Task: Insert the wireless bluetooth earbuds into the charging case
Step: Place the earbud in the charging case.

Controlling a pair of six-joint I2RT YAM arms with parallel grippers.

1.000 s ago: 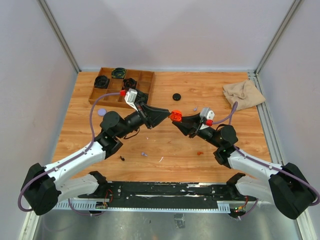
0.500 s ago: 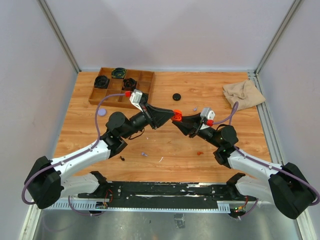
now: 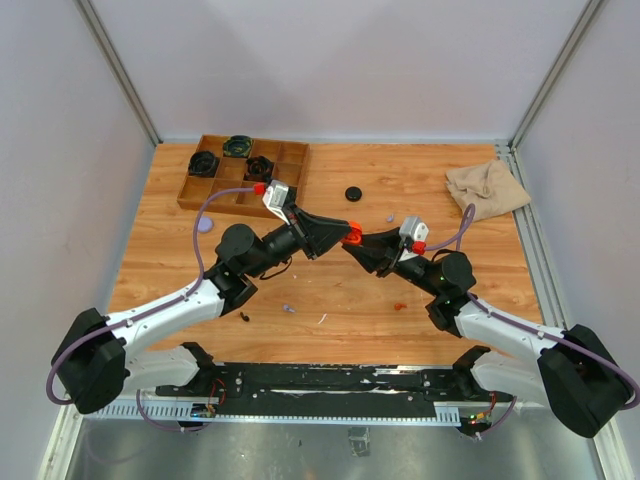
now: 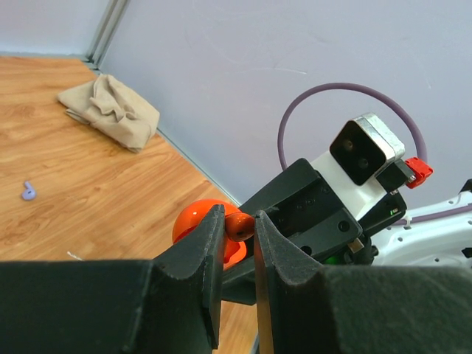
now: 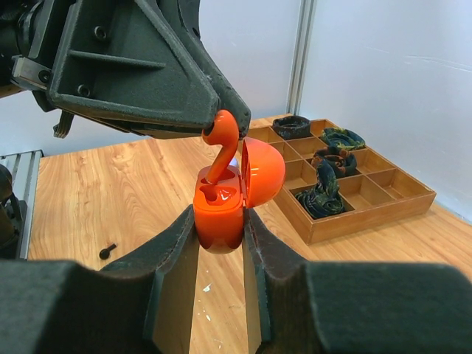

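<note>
Overhead, the left tool (image 3: 343,236) and right tool (image 3: 356,243) meet tip to tip above the desk (image 3: 330,290), with only an orange blob between them. The right wrist view makes it plain: the right tool is clamped on the open orange charging case (image 5: 219,214), lid tipped back. Just above it, the left tool pinches an orange earbud (image 5: 223,136), its stem reaching down into the case's well. The left wrist view shows that earbud squeezed between the left fingertips (image 4: 206,243), with the case just beyond.
</note>
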